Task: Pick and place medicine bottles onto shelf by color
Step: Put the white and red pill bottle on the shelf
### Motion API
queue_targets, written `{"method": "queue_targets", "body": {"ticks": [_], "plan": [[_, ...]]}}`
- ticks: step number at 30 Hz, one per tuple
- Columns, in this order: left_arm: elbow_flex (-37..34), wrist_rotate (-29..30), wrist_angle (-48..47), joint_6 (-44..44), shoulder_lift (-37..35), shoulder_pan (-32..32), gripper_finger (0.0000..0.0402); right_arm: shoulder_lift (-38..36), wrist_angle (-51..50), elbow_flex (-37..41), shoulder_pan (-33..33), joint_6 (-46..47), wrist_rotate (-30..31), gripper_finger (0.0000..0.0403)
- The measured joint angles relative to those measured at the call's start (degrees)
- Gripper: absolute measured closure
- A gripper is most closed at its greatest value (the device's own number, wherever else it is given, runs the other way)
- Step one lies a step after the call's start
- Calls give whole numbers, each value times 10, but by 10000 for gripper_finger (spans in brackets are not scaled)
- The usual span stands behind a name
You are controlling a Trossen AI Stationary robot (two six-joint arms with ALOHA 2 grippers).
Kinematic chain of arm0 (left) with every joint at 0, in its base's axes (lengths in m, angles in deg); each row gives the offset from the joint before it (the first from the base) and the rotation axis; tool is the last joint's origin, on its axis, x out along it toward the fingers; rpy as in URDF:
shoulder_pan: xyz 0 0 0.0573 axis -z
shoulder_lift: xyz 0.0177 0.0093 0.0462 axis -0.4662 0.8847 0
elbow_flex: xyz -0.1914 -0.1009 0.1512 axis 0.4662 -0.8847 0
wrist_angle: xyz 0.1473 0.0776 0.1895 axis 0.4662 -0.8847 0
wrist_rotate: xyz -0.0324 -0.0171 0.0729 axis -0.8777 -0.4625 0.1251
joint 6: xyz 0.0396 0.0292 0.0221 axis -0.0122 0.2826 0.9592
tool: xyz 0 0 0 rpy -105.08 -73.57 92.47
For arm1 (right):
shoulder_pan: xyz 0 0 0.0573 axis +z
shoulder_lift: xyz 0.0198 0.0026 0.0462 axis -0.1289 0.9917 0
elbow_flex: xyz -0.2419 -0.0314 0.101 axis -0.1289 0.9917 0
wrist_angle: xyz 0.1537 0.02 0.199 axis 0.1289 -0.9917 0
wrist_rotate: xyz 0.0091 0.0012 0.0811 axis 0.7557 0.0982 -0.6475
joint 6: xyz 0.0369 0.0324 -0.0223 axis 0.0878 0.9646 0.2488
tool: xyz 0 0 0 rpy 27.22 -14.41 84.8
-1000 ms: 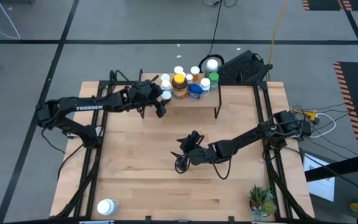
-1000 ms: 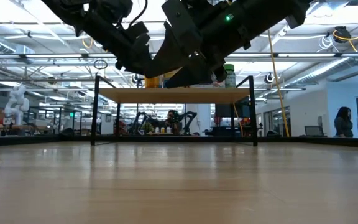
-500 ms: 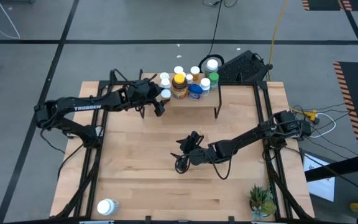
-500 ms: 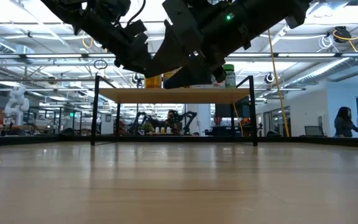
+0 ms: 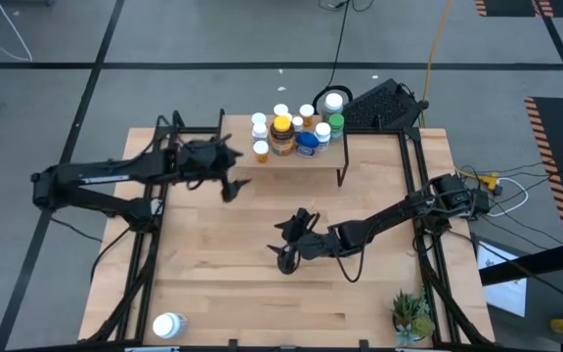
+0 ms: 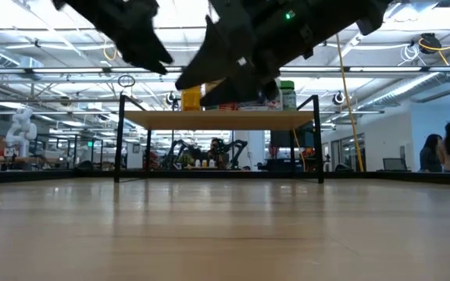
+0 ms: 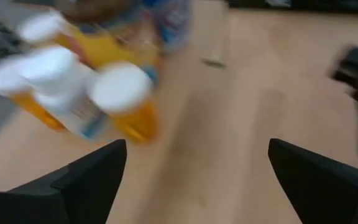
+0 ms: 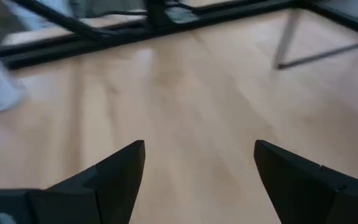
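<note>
Several medicine bottles [image 5: 296, 127] stand grouped on the shelf [image 5: 301, 161] at the table's far edge: white, orange, amber, blue and green. A small orange bottle with a white cap [image 5: 261, 150] stands at the group's near left. The left wrist view shows these bottles [image 7: 79, 93] blurred. My left gripper [image 5: 229, 190] hovers open and holds nothing [image 7: 197, 144], left of and nearer than the shelf. Above the table's middle, my right gripper [image 5: 283, 259] is open over bare wood [image 8: 199, 144]. One white bottle [image 5: 167, 325] stands near the front left corner.
A small green potted plant [image 5: 411, 315] stands at the table's front right corner. In the low view the shelf [image 6: 217, 119] stands on thin black legs with open space beneath it. Bare tabletop lies between the two grippers and toward the near edge.
My left gripper has drawn back from the shelf's left front toward the table's left and near edges. The small orange bottle with the white cap stays standing on the shelf. My right gripper has shifted slightly toward the near left.
</note>
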Motion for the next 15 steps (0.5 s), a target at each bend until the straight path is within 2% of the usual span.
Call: {"method": "queue_targets", "body": {"ticks": [3, 8, 12, 15], "plan": [[0, -3, -88, -25, -33, 54, 4, 5, 45, 0, 0, -19, -43, 106], [-13, -42, -259, -119, -86, 173, 5, 38, 134, 0, 4, -62, -60, 106], [-47, -18, -290, -243, -136, 286, 4, 90, 185, -15, 4, -77, -88, 106], [-69, -15, -303, -325, -164, 370, 5, 143, 200, -71, 0, -85, -106, 105]]}}
